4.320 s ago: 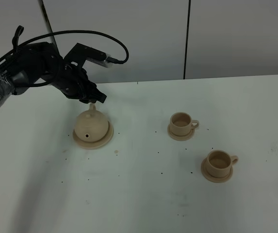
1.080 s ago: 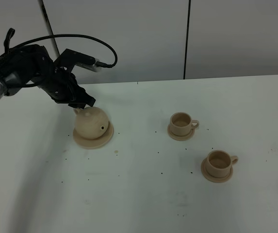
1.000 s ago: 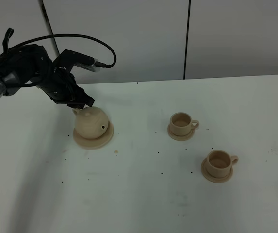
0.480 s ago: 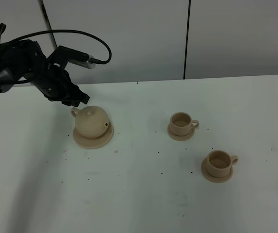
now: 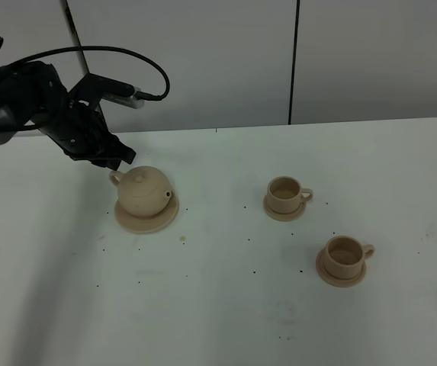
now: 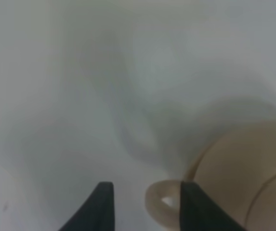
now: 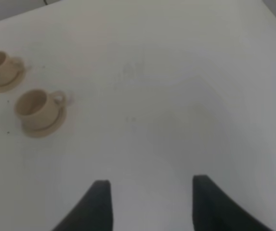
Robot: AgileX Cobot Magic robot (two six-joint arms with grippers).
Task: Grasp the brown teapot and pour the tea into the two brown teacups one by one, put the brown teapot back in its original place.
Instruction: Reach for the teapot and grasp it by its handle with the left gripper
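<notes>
The brown teapot stands upright on its wide round saucer, the original place, at the table's left, with its loop handle toward the back left. My left gripper hovers open just above and behind that handle, not touching it. In the left wrist view the handle loop shows between the open gripper's dark fingers, beside the teapot body. The two brown teacups sit on small saucers at centre right. The right gripper is open over bare table, with both teacups far from it.
Small dark specks dot the white tabletop between the teapot and the cups. A grey wall rises behind the table's back edge. A black cable loops above the left arm.
The left gripper has moved level to the left, and still hovers close to the teapot's handle. The teapot now stands free on its saucer. The cups have not moved.
</notes>
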